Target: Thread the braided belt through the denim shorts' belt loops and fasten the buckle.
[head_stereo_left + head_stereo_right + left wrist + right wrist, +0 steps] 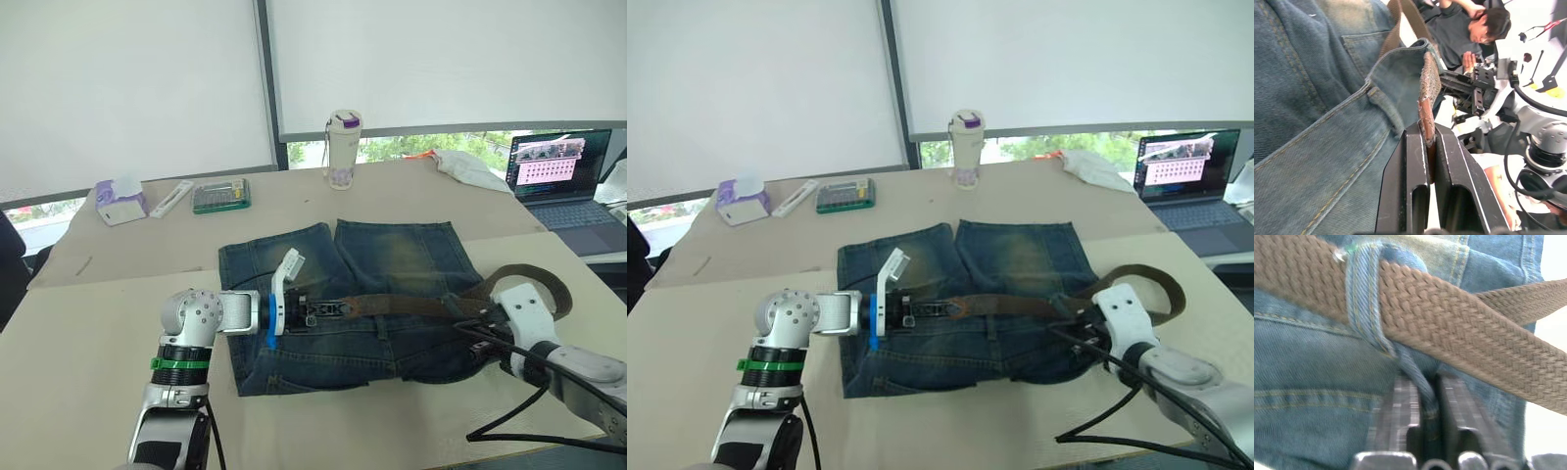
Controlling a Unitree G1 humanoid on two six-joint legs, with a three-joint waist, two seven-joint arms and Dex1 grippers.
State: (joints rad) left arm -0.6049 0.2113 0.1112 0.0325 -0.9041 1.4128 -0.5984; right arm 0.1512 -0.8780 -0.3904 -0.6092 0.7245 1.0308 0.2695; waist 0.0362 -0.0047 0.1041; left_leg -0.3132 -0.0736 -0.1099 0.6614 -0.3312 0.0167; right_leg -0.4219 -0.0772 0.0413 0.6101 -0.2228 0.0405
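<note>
The denim shorts (pixel 392 255) lie flat on the tan table (pixel 98 323), waistband toward me. The braided belt (pixel 402 305) runs along the waistband and curls back in a loop off the right side (pixel 549 284). My left gripper (pixel 328 311) is shut on the belt's brown leather tip (pixel 1428 83) over the left half of the shorts. My right gripper (pixel 465 315) is at the right hip, shut on a fold of denim (pixel 1427 401) just below a belt loop (pixel 1364 298); the belt (pixel 1449 318) passes through this loop. The buckle is hidden.
At the table's far side stand a white bottle with a purple lid (pixel 344 147), a green box (pixel 221 195), a tissue pack (pixel 120 201) and a crumpled white cloth (pixel 468 166). An open laptop (pixel 563 176) sits far right. A person (pixel 1469 29) is beyond the right arm.
</note>
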